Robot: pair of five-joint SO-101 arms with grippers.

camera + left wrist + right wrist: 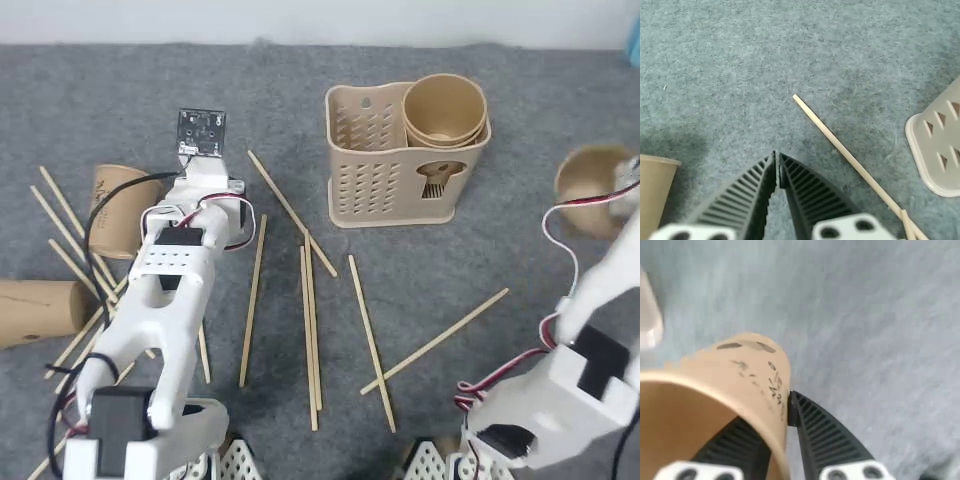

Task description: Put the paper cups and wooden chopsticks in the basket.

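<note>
At the far middle of the grey carpet (520, 260) the basket (370, 150) stands upright, with a stack of cups (445, 110) in its right compartment. To the right of it and apart from it, the right gripper (771, 412) grasps the held cup (590, 185) by its wall, one finger inside the rim and one outside. On the left, the left gripper (777, 156) is clenched on nothing, its tips together over bare carpet left of the basket. A slanted chopstick (840, 145) lies just to its right, running toward the basket's near left corner. Two more cups lie on their sides at the left: the far cup (120, 205), partly under the left arm, and the near cup (35, 310) at the table's left edge. The left chopsticks (70, 230) are scattered around these two cups. The middle chopsticks (310, 330) lie near the basket's front, most pointing near to far, and a lone chopstick (440, 340) slants off to their right.
</note>
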